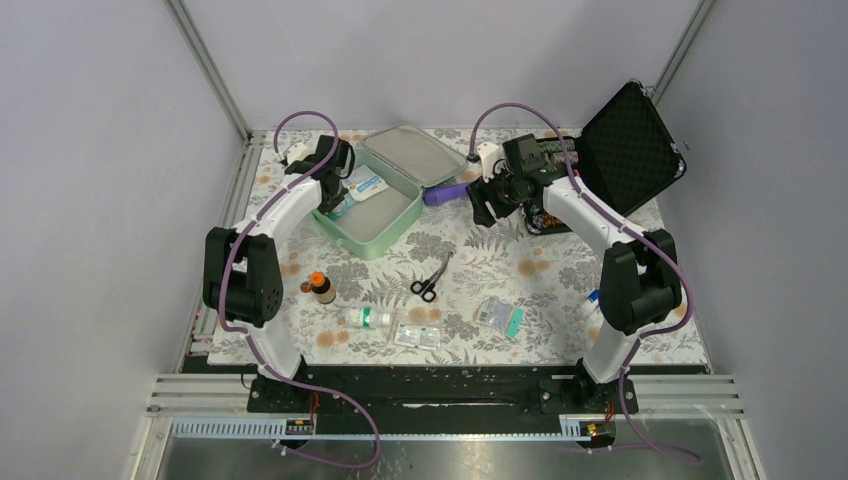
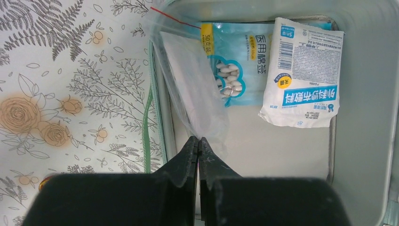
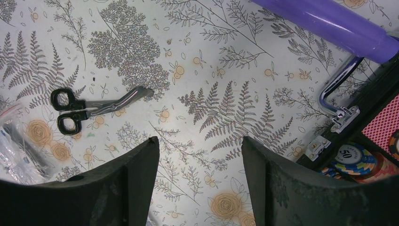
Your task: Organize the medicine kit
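Note:
The mint-green medicine kit [image 1: 385, 232] lies open at the back left, its lid [image 1: 415, 155] folded flat behind it. My left gripper [image 1: 337, 186] is over the kit's left side. In the left wrist view it [image 2: 198, 139] is shut on the corner of a clear zip bag [image 2: 188, 80], which hangs over the kit's left wall. A blue cotton-swab packet [image 2: 237, 56] and a white dressing packet [image 2: 303, 70] lie on the grey floor [image 2: 282, 146]. My right gripper [image 1: 482, 200] [image 3: 200, 143] hovers open over bare cloth, holding nothing.
A purple tube [image 1: 445, 192] [image 3: 329, 26] lies by the kit. Black scissors [image 1: 430, 280] [image 3: 91, 108], an orange-capped brown bottle [image 1: 319, 287], a white bottle [image 1: 367, 318], blister packs [image 1: 418, 335] and a small packet [image 1: 498, 316] lie toward the front. An open black case [image 1: 625, 150] stands at the back right.

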Robot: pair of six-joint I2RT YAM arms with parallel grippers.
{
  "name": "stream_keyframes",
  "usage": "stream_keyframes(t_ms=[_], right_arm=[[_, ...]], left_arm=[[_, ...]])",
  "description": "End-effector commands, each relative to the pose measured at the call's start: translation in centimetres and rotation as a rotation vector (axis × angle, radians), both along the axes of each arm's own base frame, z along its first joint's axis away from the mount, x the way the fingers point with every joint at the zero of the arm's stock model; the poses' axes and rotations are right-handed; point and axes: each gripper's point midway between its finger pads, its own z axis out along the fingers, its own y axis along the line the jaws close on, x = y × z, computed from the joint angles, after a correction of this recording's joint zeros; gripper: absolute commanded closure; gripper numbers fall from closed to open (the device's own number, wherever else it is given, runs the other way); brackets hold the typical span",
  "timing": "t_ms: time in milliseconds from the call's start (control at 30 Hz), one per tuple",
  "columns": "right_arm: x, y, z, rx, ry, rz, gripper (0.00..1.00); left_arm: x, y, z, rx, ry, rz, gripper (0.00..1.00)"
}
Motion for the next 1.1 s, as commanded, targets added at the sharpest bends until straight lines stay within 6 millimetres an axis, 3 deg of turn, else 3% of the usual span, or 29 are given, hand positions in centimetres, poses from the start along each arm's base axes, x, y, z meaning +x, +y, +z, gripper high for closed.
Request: stream_keyframes(t_ms=[0,567,933,1067], right_arm=[[0.2,0.0,2.1,0.028,-0.051,-0.001,0.28],[0.5,0.0,1.9,0.021,-0.048,-0.007,0.28],[0.8,0.1,1.5,0.019,-0.040,-0.005,0.28],[0.7,0.1,1.4,0.019,-0.040,-0.005,0.28]], left_arm=[[1.3,0.8,1.8,0.066,-0.041,-0.022,1.00],[2.2,1.0,-0.5,0.126,0.008,-0.100,0.91],[2.3,1.7,1.1,0.185,-0.008,-0.131,0.69],[2.7,1.3,3.0,0.190,-0.037,-0.201,0.57]])
